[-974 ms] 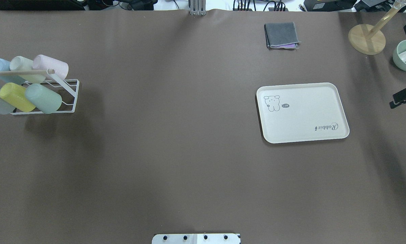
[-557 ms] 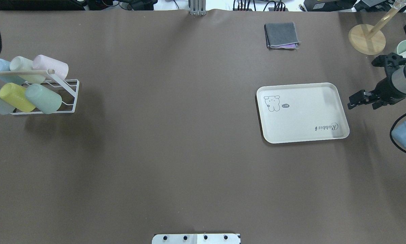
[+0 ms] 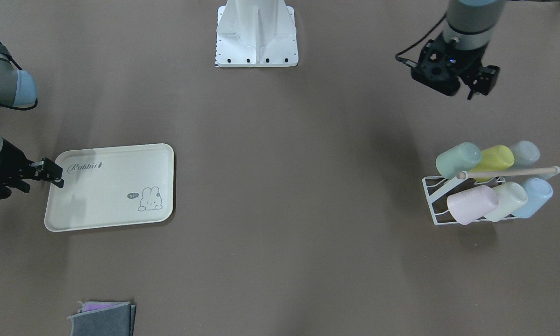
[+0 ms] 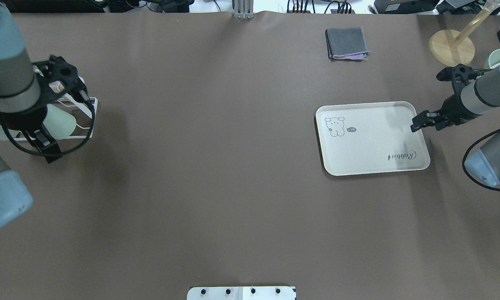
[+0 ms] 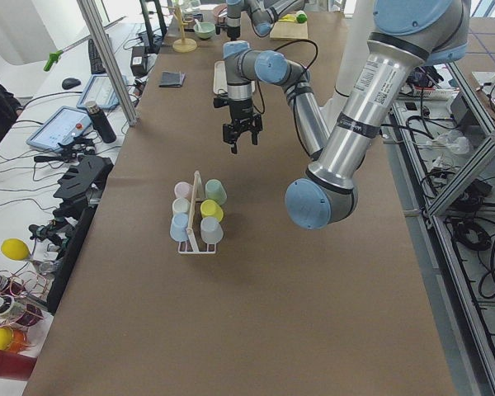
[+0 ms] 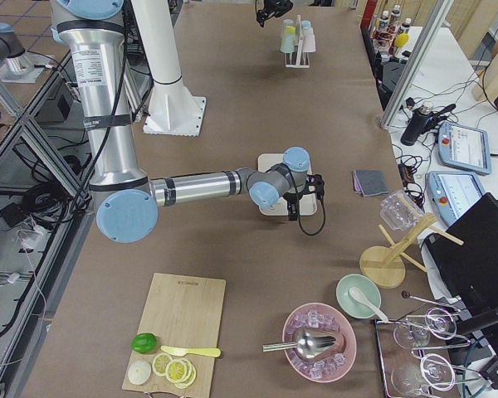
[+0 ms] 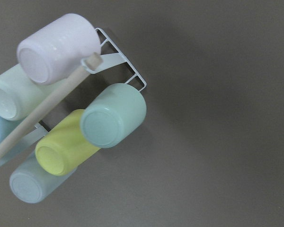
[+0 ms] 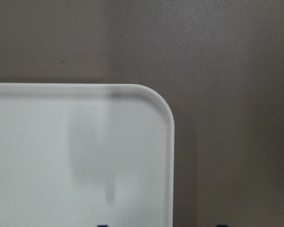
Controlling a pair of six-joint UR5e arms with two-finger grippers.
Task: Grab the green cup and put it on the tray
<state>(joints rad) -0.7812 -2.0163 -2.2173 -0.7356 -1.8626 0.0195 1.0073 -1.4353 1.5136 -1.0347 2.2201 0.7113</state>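
Note:
The green cup (image 7: 111,118) lies on its side in the white wire rack (image 3: 436,200), at the end of the row nearer the robot (image 3: 457,158), next to a yellow-lime cup (image 3: 494,157). In the overhead view my left arm hides most of the rack and the green cup (image 4: 60,121) only peeks out. My left gripper (image 3: 466,88) hovers high, open and empty, off the rack's robot side. The cream tray (image 4: 370,141) lies flat and empty. My right gripper (image 4: 418,123) is open and empty over the tray's right rim (image 8: 170,142).
The rack also holds pink (image 3: 471,205), off-white (image 3: 508,200) and two bluish cups (image 3: 534,196) under a wooden rod. A folded grey cloth (image 4: 346,43), a wooden stand (image 4: 452,48) and a green bowl (image 4: 498,58) sit at the far right.
Both arms have come into the overhead view. The left arm has swung in over the rack. The right gripper has moved left to the tray's right rim.

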